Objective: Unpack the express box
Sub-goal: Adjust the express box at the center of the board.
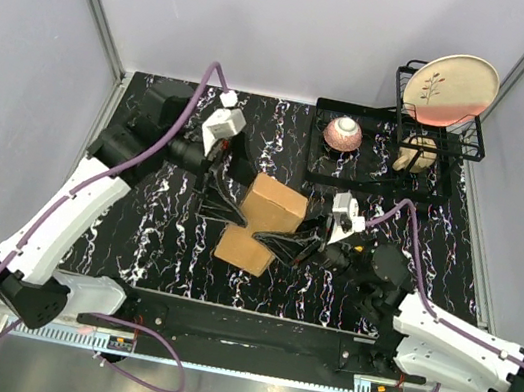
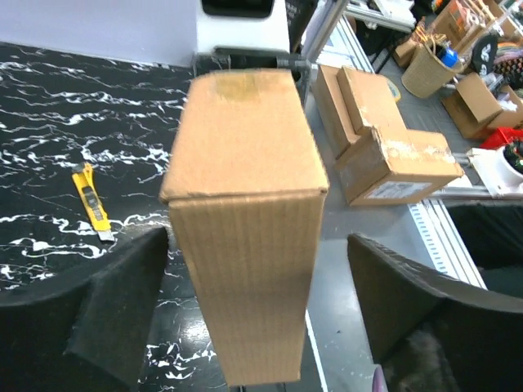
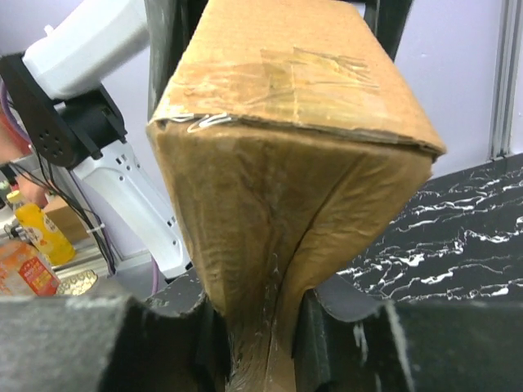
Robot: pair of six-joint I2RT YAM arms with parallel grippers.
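While my right jaws pinch the box [image 1: 276, 204] by its crumpled end, steadying it over the worktop [image 1: 155, 228], my left jaws stand spread astride it, probably to regrip.

White arms [image 1: 76, 214], blk joints [image 1: 21, 294] + fingers [image 1: 220, 201], purple cables [image 1: 196, 98].

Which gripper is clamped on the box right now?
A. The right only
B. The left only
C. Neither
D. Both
A: the right gripper pinches the end of the box and creases the cardboard, while the left gripper stands open around the box with a clear gap on one side.
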